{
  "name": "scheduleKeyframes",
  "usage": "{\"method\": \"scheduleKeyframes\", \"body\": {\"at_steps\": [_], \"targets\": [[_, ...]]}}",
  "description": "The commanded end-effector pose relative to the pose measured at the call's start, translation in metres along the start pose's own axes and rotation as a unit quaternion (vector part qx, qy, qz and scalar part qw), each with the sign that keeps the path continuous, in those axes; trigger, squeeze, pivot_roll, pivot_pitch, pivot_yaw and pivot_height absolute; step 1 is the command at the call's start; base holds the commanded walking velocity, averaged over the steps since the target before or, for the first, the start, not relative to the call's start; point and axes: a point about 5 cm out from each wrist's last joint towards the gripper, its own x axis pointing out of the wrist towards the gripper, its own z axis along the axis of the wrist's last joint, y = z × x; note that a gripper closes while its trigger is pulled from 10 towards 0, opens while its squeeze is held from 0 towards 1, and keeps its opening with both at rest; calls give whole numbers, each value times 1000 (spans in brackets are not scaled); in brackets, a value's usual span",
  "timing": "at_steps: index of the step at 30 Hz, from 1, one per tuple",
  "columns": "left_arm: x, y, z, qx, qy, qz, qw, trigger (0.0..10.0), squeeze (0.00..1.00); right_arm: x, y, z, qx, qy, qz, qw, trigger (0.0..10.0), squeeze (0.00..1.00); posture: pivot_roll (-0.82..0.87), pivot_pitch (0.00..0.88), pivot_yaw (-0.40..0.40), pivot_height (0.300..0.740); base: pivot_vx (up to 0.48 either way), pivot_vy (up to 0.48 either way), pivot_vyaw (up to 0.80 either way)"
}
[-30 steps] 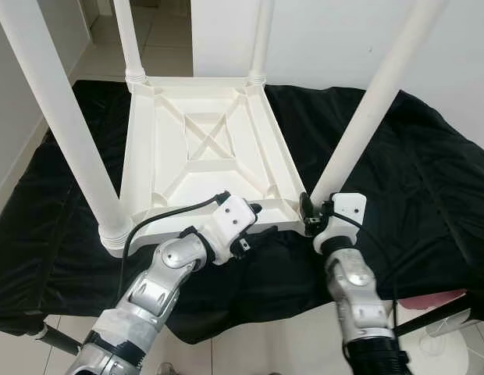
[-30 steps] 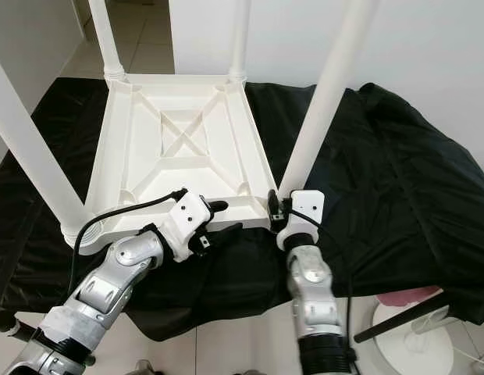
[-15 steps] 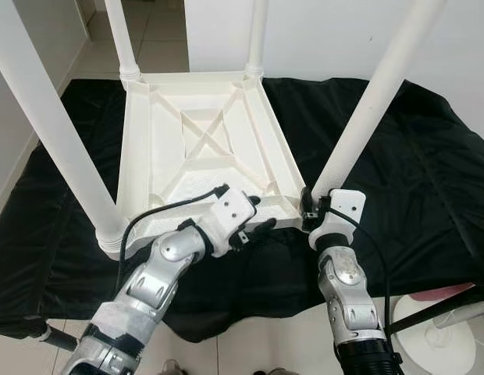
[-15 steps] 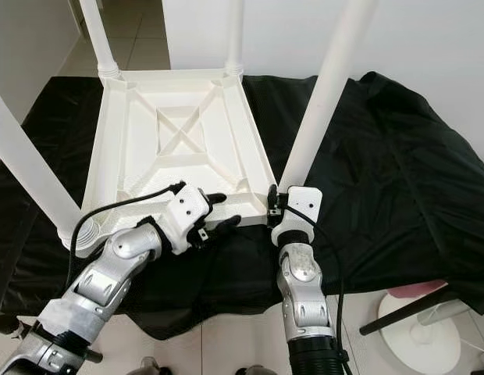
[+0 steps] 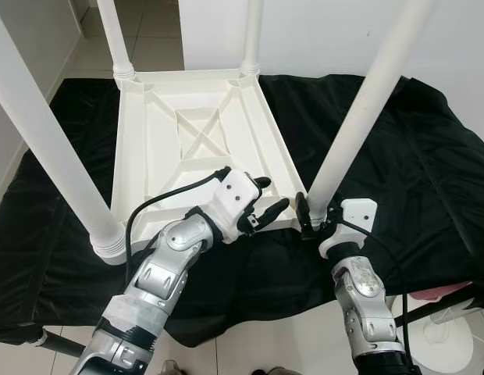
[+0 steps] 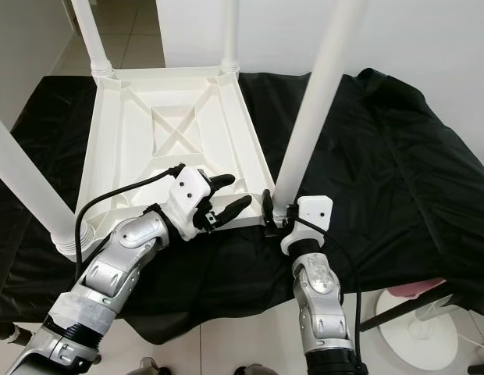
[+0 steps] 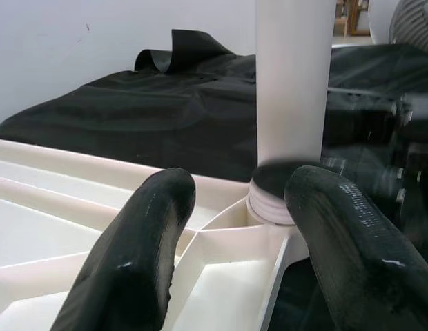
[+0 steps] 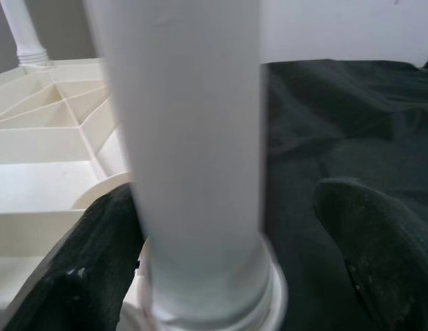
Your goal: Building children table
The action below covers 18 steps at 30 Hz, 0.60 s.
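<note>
Children's table (image 5: 195,148), upturned on black cloth (image 5: 429,172): my right gripper (image 5: 308,219) bracketed near leg (image 5: 355,117), fingers apart, ungripped; left gripper (image 5: 272,199) spread, empty above the frame.

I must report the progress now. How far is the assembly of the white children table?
Done: the upside-down table top lies on the black cloth with four legs standing in its corners. In hand: the right gripper straddles the base of the near right leg, its fingers apart; the left gripper is open beside that corner. Left: probably tightening this leg, then turning the table upright.
</note>
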Motion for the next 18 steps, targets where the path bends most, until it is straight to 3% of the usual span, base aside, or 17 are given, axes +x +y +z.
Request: {"method": "scheduleKeyframes", "body": {"at_steps": [1, 3, 4, 10, 18], "targets": [[-1, -3, -5, 11, 7, 8, 1000, 10000, 0, -4, -6, 2, 3, -7, 8, 1000, 10000, 1000, -90, 74, -42, 740, 0, 0, 0], [-1, -4, -5, 19, 7, 6, 1000, 10000, 0, -4, -9, 3, 3, -7, 17, 1000, 10000, 1000, -85, 71, -46, 740, 0, 0, 0], [-4, -5, -7, 19, 9, 5, 1000, 10000, 0, -5, -13, 2, 1, -3, 35, 999, 10000, 0, -81, 69, -49, 740, 0, 0, 0], [-19, -7, -15, -5, 25, -30, 999, 10000, 0, -6, -28, 1, -27, 19, 126, 992, 10000, 0, -75, 63, -50, 740, 0, 0, 0], [-22, -9, -16, -15, 41, -39, 998, 10000, 0, 11, -35, -2, -35, 29, 166, 985, 10000, 0, -56, 43, -47, 740, 0, 0, 0]]}}
